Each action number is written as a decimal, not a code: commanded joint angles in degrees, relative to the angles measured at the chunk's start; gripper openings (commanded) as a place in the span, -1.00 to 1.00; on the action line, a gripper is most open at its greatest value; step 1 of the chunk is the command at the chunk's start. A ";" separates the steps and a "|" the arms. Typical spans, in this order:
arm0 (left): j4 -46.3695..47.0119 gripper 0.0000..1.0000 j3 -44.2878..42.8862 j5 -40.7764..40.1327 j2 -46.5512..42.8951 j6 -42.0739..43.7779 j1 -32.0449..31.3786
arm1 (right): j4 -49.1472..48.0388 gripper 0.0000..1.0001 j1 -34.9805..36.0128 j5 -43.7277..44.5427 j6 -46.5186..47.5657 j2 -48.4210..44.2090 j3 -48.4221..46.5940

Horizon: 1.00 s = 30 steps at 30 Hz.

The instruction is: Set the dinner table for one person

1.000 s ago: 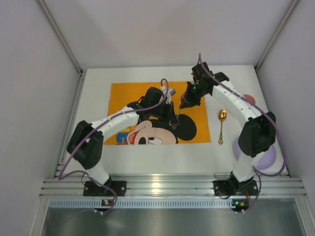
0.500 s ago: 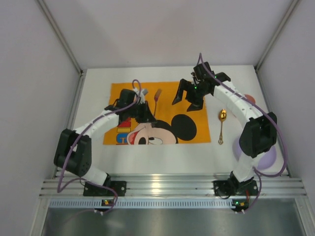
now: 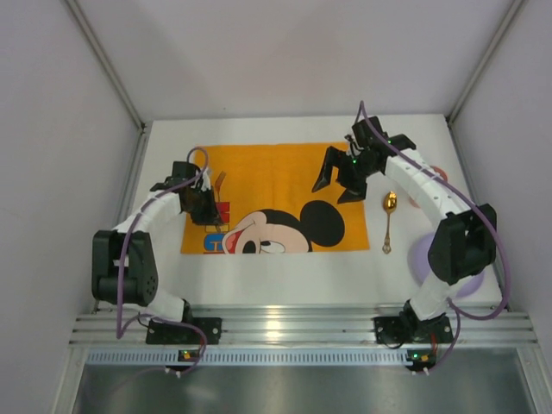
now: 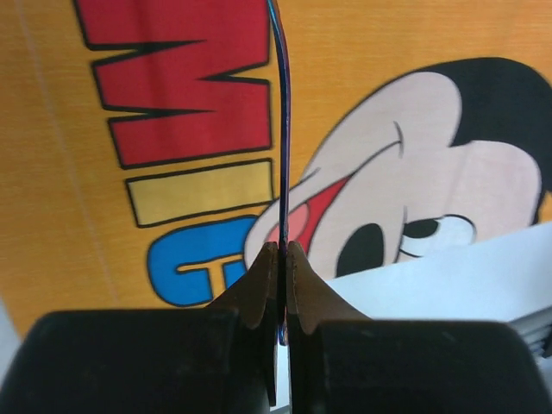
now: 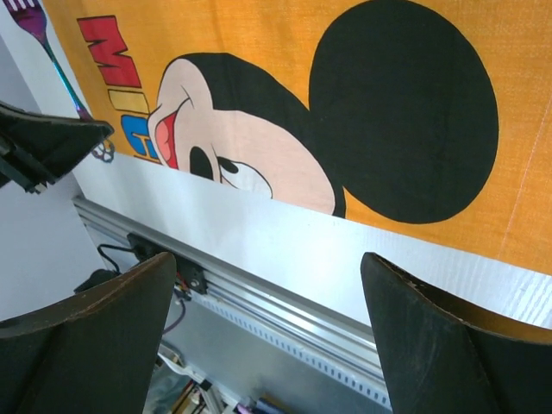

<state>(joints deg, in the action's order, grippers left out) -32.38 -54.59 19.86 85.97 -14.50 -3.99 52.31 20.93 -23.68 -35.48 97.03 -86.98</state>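
My left gripper point(image 3: 205, 203) is shut on a thin iridescent purple-blue fork point(image 3: 220, 180) and holds it over the left edge of the orange Mickey Mouse placemat point(image 3: 276, 164). In the left wrist view the fork point(image 4: 285, 129) shows edge-on, pinched between the pads of that gripper point(image 4: 283, 250). The right wrist view catches the fork's purple tines point(image 5: 33, 21) at its top left. Over the placemat's right part my right gripper point(image 3: 341, 185) stands open with nothing between its fingers point(image 5: 267, 259). The white dinner table point(image 3: 276, 276) lies under it all.
A gold spoon point(image 3: 388, 221) lies on the table just right of the placemat. A lavender plate point(image 3: 471, 278) sits at the right edge, partly under the right arm, and a small reddish object point(image 3: 438, 174) lies beyond it. Grey walls enclose the table.
The left arm has swung left with the fork, from the placemat's middle to its left edge. The right gripper has opened and drifted slightly right.
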 commanded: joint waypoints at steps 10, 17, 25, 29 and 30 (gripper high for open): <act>-1.73 -1.00 -10.80 -10.37 10.00 6.24 0.03 | -0.90 0.76 -0.98 -1.10 3.23 -3.69 3.48; 4.86 0.01 -8.78 -5.44 9.66 4.14 1.61 | -1.07 0.76 -3.17 -1.37 4.46 -4.05 5.41; 2.15 0.98 -10.36 -12.64 6.23 1.93 7.32 | -1.07 0.75 -4.84 -0.14 5.86 -5.62 7.00; 0.39 0.98 -12.38 -13.53 5.17 1.58 7.59 | -0.90 0.75 -7.91 4.51 6.66 -8.87 8.58; 0.39 0.98 -12.82 -13.18 4.91 1.06 7.51 | -0.90 0.75 -8.70 6.96 6.74 -9.49 9.54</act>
<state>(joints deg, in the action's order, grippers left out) -31.64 -64.42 7.53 94.11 -12.34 3.73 51.90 15.00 -22.04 -30.06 92.31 -78.43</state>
